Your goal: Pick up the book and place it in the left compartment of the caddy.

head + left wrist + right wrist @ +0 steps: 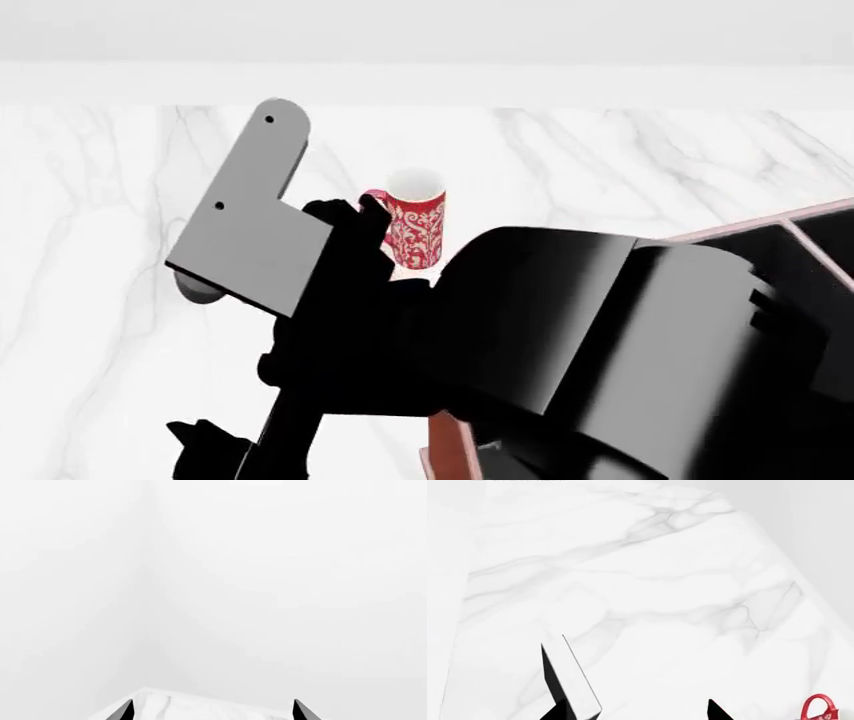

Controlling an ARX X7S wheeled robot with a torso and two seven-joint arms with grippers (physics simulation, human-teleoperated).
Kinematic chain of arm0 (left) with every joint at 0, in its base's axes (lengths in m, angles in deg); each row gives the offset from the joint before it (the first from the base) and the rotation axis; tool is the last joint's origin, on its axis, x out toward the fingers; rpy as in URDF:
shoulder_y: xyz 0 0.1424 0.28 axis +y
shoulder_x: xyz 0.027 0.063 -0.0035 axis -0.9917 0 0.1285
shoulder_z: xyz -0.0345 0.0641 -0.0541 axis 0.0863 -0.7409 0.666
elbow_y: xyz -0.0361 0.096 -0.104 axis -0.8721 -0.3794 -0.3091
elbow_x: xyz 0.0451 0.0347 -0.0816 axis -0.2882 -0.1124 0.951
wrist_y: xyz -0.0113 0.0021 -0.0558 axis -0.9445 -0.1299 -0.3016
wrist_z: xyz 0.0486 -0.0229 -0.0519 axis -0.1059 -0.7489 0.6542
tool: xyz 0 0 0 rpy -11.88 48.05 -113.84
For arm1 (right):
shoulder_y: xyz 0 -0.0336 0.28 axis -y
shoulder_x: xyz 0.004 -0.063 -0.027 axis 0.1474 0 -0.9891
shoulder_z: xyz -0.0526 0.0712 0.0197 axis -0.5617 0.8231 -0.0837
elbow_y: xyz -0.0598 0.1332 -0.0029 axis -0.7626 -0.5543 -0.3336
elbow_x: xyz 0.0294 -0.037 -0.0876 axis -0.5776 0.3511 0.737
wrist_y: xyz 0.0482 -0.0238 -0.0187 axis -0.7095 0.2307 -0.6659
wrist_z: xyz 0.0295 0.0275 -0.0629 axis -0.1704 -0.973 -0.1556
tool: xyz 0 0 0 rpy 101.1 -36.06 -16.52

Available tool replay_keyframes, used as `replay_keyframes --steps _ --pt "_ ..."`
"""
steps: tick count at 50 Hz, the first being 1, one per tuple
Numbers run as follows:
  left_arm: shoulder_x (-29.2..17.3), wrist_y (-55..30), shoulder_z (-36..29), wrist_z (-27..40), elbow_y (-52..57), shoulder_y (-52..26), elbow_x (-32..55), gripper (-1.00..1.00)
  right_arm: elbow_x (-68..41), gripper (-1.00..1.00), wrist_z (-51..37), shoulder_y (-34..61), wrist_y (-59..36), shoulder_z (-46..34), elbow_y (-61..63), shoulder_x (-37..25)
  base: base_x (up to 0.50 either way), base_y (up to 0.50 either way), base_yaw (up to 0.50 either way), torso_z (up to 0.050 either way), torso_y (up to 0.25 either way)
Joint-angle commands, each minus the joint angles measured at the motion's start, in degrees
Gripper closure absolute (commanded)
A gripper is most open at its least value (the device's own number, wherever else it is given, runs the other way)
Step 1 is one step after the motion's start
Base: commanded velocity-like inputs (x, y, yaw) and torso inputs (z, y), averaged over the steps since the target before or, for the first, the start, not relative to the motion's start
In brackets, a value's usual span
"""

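The book shows only in the right wrist view, as a thin black cover with a white page edge. It sits right against one fingertip of my right gripper, whose jaws stand wide apart and open, the other finger well clear of it. My left gripper is open with nothing in it, facing a white wall over a table corner. In the head view a bulky black arm covers most of the caddy. Its left compartment is hidden.
A red patterned mug stands upright on the white marble table, just left of the caddy; it also shows as the mug in the right wrist view. A grey L-shaped plate on the arm rises before it. A white wall backs the table.
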Motion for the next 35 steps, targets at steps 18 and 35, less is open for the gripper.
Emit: replay_keyframes --steps 18,35 --pt "-0.3 0.84 -0.45 0.24 0.11 0.43 -0.45 -1.0 4.45 -1.0 3.28 -3.24 6.3 -3.68 -5.55 3.39 0.0 0.0 0.0 0.0 0.0" --pt "-0.39 1.11 -0.74 0.34 -0.23 0.4 -0.41 -1.0 6.43 -1.0 3.84 -4.26 7.23 -7.03 -7.01 6.32 0.0 0.0 0.0 0.0 0.0"
